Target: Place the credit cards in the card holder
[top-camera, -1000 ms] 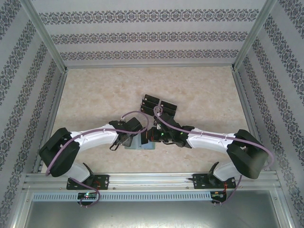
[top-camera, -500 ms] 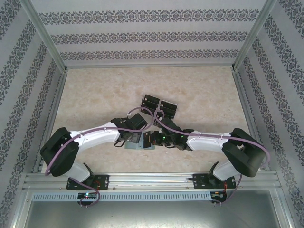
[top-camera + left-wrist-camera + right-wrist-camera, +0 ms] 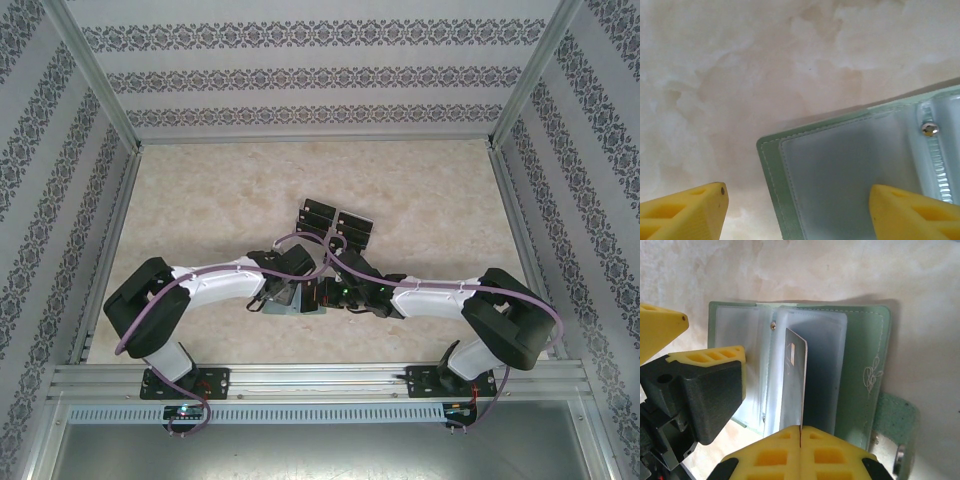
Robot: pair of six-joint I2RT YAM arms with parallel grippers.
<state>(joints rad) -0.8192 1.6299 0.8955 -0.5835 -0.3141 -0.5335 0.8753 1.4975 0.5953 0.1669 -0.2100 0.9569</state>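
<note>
The green card holder (image 3: 862, 365) lies open on the table, its clear sleeves (image 3: 830, 345) facing up and its tab (image 3: 896, 422) at the right. My right gripper (image 3: 800, 429) is shut on one credit card (image 3: 796, 375), held on edge over the sleeves. My left gripper (image 3: 799, 200) is open and straddles the card holder's (image 3: 840, 175) left corner: one finger (image 3: 910, 210) is over the sleeve, the other (image 3: 690, 210) over bare table. From above, both grippers meet at the card holder (image 3: 290, 305). Several more credit cards (image 3: 335, 222) lie just beyond.
The marble-patterned table (image 3: 200, 200) is walled by patterned panels (image 3: 320, 75) on three sides. A metal rail (image 3: 320, 380) runs along the near edge by the arm bases. The two arms crowd the near middle, cables looping over them.
The left arm has folded in, its elbow drawn right and farther from the rail. Both grippers have stayed at the card holder, and the right one keeps its card.
</note>
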